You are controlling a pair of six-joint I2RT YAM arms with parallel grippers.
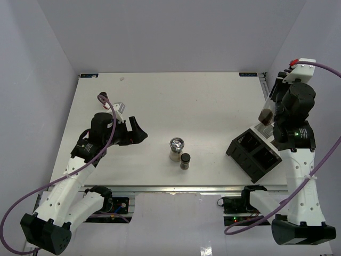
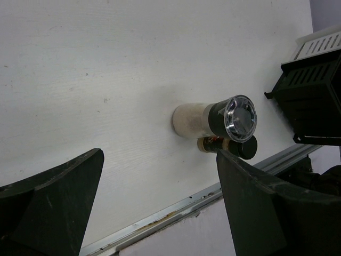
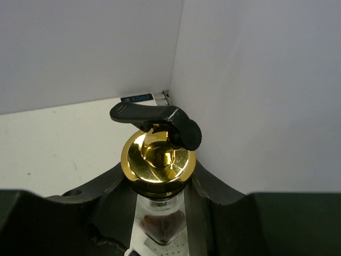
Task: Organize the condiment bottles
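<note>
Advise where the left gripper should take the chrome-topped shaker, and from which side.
Take the chrome-topped shaker by its pale round body, below the chrome cap, probably coming in level from its left, where the open left gripper faces it. It stands upright, and the small dark jar crowds its near-right side, so keep the fingers shallow.

The flat table surface (image 1: 160, 101) is plain white. The compartmented plastic rack (image 1: 253, 156) is black. The chrome-topped shaker (image 2: 213, 120) has a cream body and a black collar. The small dark jar (image 1: 185, 161) has 1 black cap. The tall clear glass bottle (image 3: 157, 160) has a gold spout, a black lever and dark brown contents. The left arm (image 1: 66, 189) and right arm (image 1: 305, 184) are white with black joints. The 2 cables (image 1: 16, 213) are purple.
</note>
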